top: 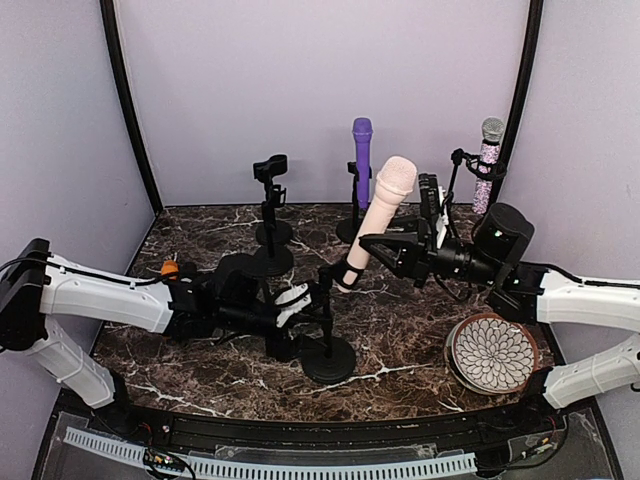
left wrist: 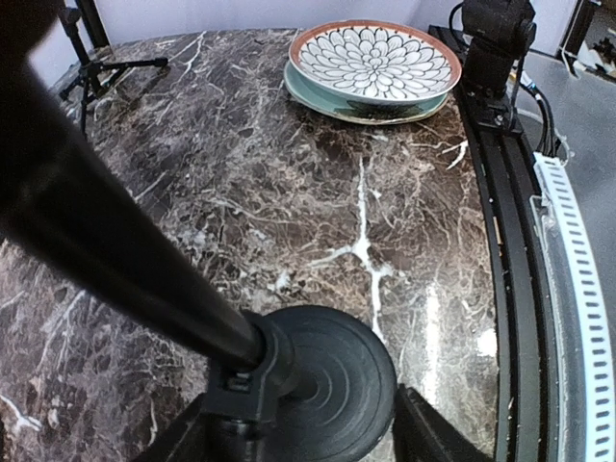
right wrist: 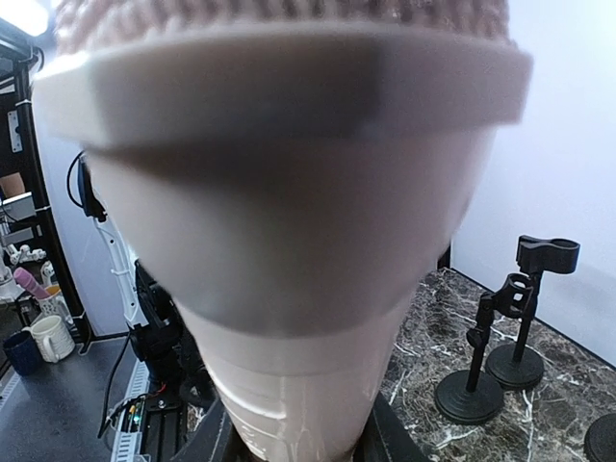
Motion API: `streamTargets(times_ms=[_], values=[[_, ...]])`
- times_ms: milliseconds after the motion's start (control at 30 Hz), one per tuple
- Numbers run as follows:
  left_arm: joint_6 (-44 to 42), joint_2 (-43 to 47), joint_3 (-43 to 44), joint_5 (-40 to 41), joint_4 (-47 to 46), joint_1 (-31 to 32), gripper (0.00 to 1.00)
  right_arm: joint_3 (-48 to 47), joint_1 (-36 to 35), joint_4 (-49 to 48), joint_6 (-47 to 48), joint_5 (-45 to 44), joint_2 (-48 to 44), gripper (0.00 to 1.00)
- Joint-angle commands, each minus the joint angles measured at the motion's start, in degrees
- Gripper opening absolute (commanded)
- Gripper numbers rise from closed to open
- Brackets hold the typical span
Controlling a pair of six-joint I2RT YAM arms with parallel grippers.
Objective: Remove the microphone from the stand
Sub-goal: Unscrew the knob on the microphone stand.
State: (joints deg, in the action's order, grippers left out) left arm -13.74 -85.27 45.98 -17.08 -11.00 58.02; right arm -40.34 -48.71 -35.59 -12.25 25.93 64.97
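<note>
We see the right gripper closed around the middle of the pale pink microphone. It holds it tight. The microphone leans, with its round head up past the fingers and its thin end down below them. That thin end sits right at the clip on top of the front stand. We cannot tell if it is still stuck in the clip.

The left gripper is low down by the same stand. Its fingers are apart, one on each side of the black pole. There is a gap between one finger and the pole. The stand's round base is just in front of this hand, flat on the marble table.

Far ahead of the left hand are two stacked plates, and the top one has a flower pattern.

Past the right hand, by the back wall, a purple microphone and a sparkly pink microphone stand up in their stands. An empty stand is there too.
</note>
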Motion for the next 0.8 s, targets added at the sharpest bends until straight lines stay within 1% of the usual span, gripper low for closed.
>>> streamTargets(times_ms=[0, 100, 233, 333, 467, 533, 633, 767], values=[[3.0, 5.3, -2.8, 2.9, -5.7, 0.4, 0.72, 0.9, 0.1, -4.2, -1.7, -0.4, -0.2, 0.11], [0.8, 9.3, -5.4, 4.2, -7.6, 0.4, 0.75, 0.6, 0.1, -4.0, -1.7, -0.4, -0.3, 0.11], [-4.5, 13.5, -9.5, 5.5, -7.9, 0.4, 0.78, 0.4, 0.1, -3.3, -1.4, -0.6, -0.5, 0.11], [-8.8, 15.2, -10.2, 5.9, -6.3, 0.4, 0.79, 0.6, 0.1, -3.4, -1.4, -0.7, -0.5, 0.11], [-13.8, 15.0, -8.6, 6.2, -2.9, 0.4, 0.78, 1.1, 0.1, -4.3, -1.7, -0.6, -0.5, 0.11], [-17.4, 14.6, -8.2, 7.0, -2.5, 0.3, 0.75, 1.5, 0.1, -4.7, -1.9, -0.7, -0.6, 0.11], [-22.6, 13.3, -8.0, 7.8, -3.1, 0.3, 0.62, 1.8, 0.1, -5.1, -1.9, -0.5, -0.4, 0.11], [-23.7, 9.9, -6.5, 6.8, -2.8, 0.3, 0.53, 2.1, 0.1, -5.4, -2.3, -0.3, -0.4, 0.11]])
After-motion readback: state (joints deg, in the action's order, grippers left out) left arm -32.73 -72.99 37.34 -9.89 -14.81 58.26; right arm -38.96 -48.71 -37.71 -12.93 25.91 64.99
